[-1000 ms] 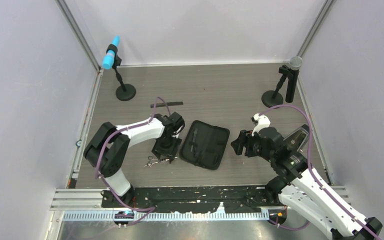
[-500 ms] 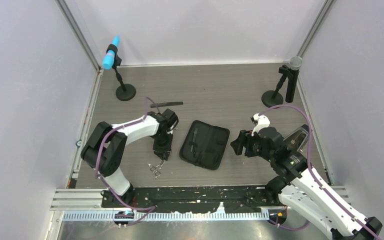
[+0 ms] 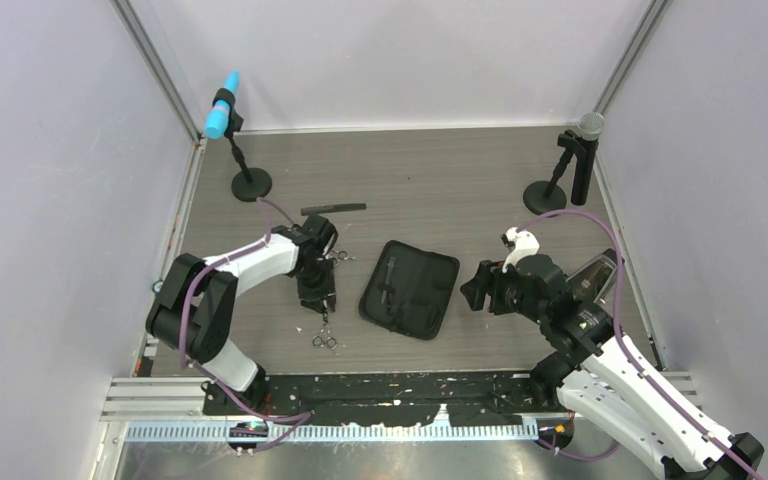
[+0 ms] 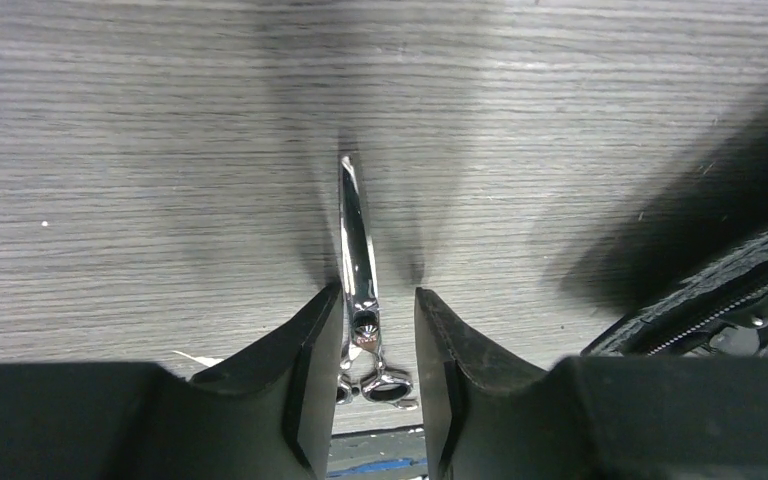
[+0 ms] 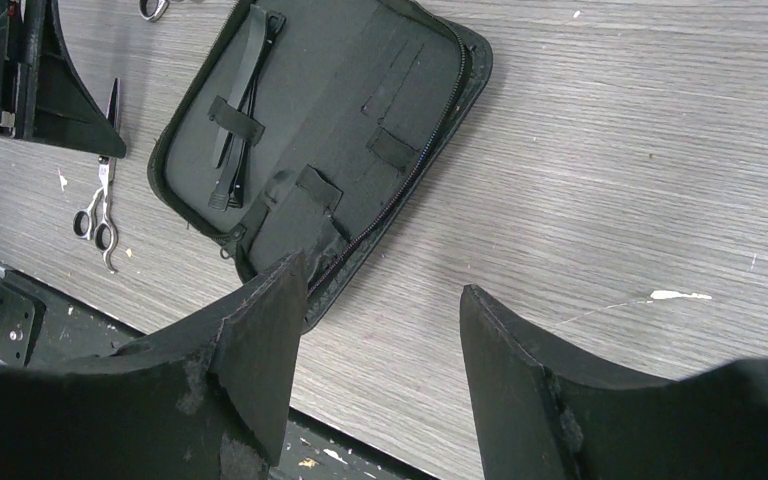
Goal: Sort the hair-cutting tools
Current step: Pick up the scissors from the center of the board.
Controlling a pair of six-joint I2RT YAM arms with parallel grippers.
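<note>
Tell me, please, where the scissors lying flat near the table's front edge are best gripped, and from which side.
Probably across the closed blades near the pivot, straight down from above. The scissors lie flat, slim and shut, and the left end effector hangs over that narrow part.

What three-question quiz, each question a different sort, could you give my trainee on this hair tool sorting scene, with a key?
1. True or false: the black case lies zipped shut.
2. Between the fingers of the left gripper lies: A a brush, B scissors, C a razor.
3. Fill in: the right gripper holds nothing; its jaws stand ____.
Key: 1 false; 2 B; 3 open.
</note>
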